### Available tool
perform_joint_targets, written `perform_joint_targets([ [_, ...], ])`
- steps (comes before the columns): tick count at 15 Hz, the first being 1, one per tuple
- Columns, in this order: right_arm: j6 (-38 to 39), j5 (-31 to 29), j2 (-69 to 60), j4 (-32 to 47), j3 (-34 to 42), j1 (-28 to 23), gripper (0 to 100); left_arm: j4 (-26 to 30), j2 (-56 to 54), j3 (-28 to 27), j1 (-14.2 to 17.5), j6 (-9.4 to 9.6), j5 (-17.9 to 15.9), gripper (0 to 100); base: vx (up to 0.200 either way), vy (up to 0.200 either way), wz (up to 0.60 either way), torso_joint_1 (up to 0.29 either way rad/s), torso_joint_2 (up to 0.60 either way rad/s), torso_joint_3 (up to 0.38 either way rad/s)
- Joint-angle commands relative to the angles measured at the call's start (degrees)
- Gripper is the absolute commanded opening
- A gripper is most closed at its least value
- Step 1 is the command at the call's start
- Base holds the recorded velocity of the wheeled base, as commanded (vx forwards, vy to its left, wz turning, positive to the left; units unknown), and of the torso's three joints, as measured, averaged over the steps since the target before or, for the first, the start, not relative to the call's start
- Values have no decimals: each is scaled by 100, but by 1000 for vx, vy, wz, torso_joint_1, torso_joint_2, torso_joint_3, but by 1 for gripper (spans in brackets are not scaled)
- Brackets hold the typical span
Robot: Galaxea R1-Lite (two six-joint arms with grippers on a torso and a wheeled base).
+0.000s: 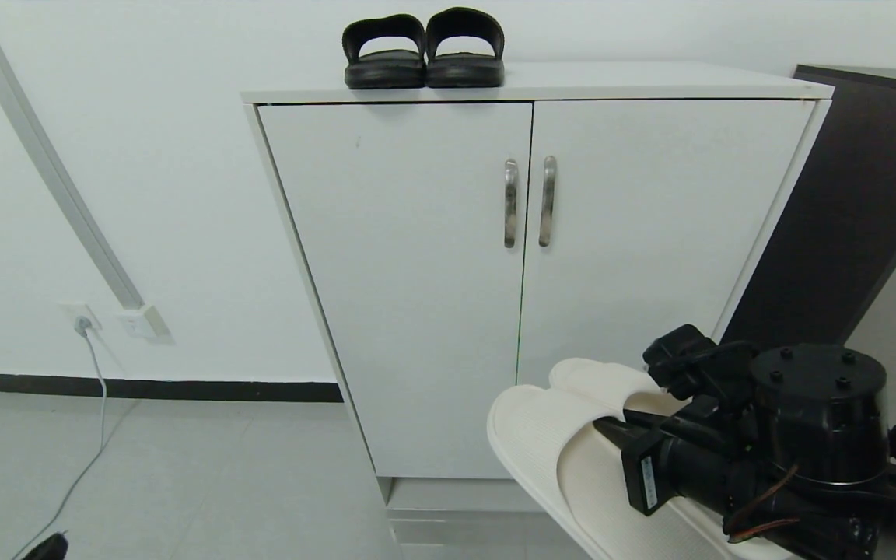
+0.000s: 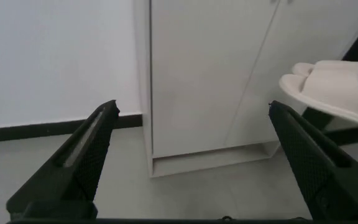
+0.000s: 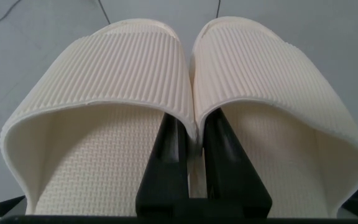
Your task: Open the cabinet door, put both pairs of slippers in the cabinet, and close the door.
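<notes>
A white cabinet stands ahead with both doors shut and two metal handles at the middle. A pair of black slippers rests on its top, left of centre. My right gripper is shut on a pair of cream slippers, one finger inside each slipper, pinching their inner walls together. In the head view the cream slippers hang low, in front of the right door. My left gripper is open, held low to the left of the cabinet with nothing between its fingers.
A white wall with a socket and cable lies left of the cabinet. A dark panel stands to its right. Grey floor stretches in front.
</notes>
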Motion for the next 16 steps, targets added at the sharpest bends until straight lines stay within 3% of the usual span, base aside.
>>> perform_joint_targets([
  [1, -3, -1, -3, -3, 2, 82, 0, -999, 1566, -178, -6, -1, -318, 100, 0, 0, 0, 0, 0, 0],
  [2, -3, -1, -3, -3, 2, 91, 0, -1527, 2032, -222, -33, -1, -397, 100, 0, 0, 0, 0, 0, 0],
  [3, 6, -1, -3, -3, -7, 91, 0, -1957, 2436, -274, -252, -1, -458, 100, 0, 0, 0, 0, 0, 0],
  [6, 6, -1, -12, -12, -16, 91, 0, -2792, 3623, -661, -1219, -1, -406, 100, 0, 0, 0, 0, 0, 0],
  [9, 6, -1, -12, -12, -25, 91, 0, -2968, 4598, -1566, -2177, -98, 148, 100, 0, 0, 0, 0, 0, 0],
  [10, 6, -1, -12, -12, -25, 91, 0, -2968, 4836, -1883, -2511, -247, 245, 100, 0, 0, 0, 0, 0, 0],
  [12, 6, -1, -21, -12, -25, 91, 0, -2968, 5310, -2533, -3109, -687, 254, 100, 0, 0, 0, 0, 0, 0],
  [14, 6, -1, -21, -12, -16, 91, 0, -2959, 5688, -3008, -3434, -889, 218, 100, 0, 0, 0, 0, 0, 0],
  [16, 6, -10, -21, -3, -7, 91, 0, -2977, 6382, -3720, -3750, -889, 174, 100, 0, 0, 0, 0, 0, 0],
])
